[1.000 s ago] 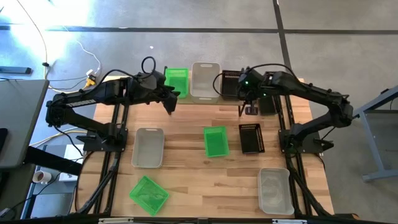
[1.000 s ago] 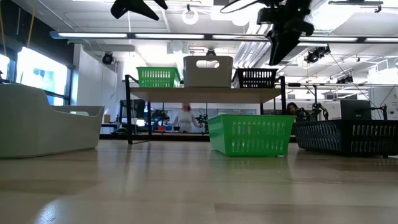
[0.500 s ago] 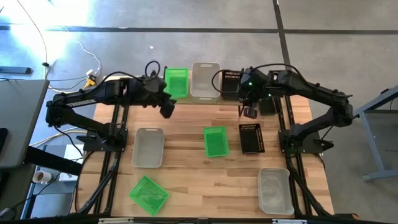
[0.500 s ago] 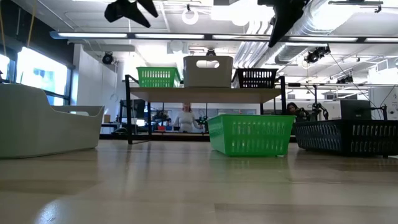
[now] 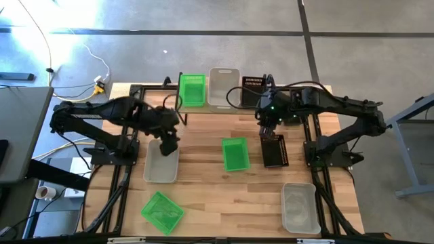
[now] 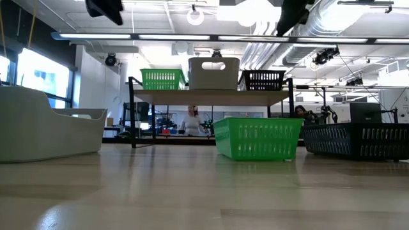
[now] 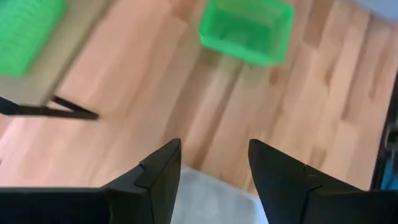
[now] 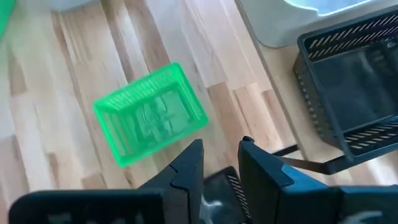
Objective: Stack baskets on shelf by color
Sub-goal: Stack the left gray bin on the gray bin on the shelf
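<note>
Start at the left arm. The left gripper (image 5: 169, 144) hangs above the far edge of a whitish-grey basket (image 5: 161, 163) on the table's left half. In the left wrist view its fingers (image 7: 155, 177) stand well apart with nothing between them, and a pale rim shows just below them. A second green basket (image 5: 162, 211) lies tilted at the near left of the table (image 5: 203, 183).

At the far edge you will find the shelf (image 6: 211, 96), a light plank on thin black legs. It carries three baskets in a row: green (image 5: 192, 89) on the left, whitish-grey (image 5: 223, 88) in the middle, black (image 5: 251, 90) on the right. All have rectangular bodies; the green and black ones have perforated walls, while the grey one looks smoother and translucent with a handle slot.

Near the table's centre, a green basket (image 5: 235, 154) sits upright on the wood grain, open side up.

Move to the right arm. The right gripper (image 5: 270, 127) is above the far end of a black basket (image 5: 274, 150) just right of the centre green one. Its fingers (image 8: 186, 168) are partly open with a narrow gap and hold nothing; the black mesh shows between and beneath them.

Another whitish-grey basket (image 5: 300, 207) rests at the near right corner, well apart from both grippers.
</note>
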Controlling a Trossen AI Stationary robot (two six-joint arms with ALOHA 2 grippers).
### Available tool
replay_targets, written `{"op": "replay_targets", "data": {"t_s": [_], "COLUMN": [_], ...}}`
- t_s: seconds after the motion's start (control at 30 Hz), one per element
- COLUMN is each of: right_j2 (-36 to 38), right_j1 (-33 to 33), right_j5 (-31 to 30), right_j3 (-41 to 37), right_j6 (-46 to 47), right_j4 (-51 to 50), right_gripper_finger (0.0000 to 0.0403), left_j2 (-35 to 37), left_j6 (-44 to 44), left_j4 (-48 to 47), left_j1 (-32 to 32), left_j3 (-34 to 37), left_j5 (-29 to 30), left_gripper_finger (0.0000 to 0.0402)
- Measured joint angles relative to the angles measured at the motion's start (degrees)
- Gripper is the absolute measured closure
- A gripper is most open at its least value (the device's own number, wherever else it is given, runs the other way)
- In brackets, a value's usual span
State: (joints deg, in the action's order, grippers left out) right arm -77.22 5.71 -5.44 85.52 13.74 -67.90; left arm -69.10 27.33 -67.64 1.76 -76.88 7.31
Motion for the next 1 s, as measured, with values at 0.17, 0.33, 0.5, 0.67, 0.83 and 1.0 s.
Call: {"op": "replay_targets", "data": {"t_s": [0.17,0.33,0.5,0.67,0.83,1.0], "right_j2": [0.0,0.0,0.0,0.0,0.0,0.0], "right_j1": [-4.5,-8.1,-11.3,-14.4,-16.8,-18.1], "right_j5": [-2.1,-3.4,-3.4,-5.3,-8.3,-8.5], "right_j3": [0.0,0.0,0.0,0.0,0.0,0.0], "right_j6": [8.0,16.6,24.3,28.2,29.9,30.0], "right_j4": [0.9,0.9,1.0,1.2,1.8,2.5], "right_gripper_finger": [0.0315,0.0315,0.0315,0.0315,0.0315,0.0315], "left_j2": [0.0,0.0,0.0,0.0,0.0,0.0], "left_j6": [0.8,1.0,1.0,1.7,4.7,6.8], "left_j4": [-2.9,-4.0,-4.1,-1.4,1.0,3.2], "left_j1": [-6.3,-12.7,-18.9,-24.4,-27.6,-28.6], "left_j3": [0.0,0.4,3.9,7.8,12.8,17.5], "left_j5": [-0.8,-3.6,-4.1,-5.2,-5.2,-5.2], "left_gripper_finger": [0.0225,0.0225,0.0225,0.0225,0.0225,0.0225]}}
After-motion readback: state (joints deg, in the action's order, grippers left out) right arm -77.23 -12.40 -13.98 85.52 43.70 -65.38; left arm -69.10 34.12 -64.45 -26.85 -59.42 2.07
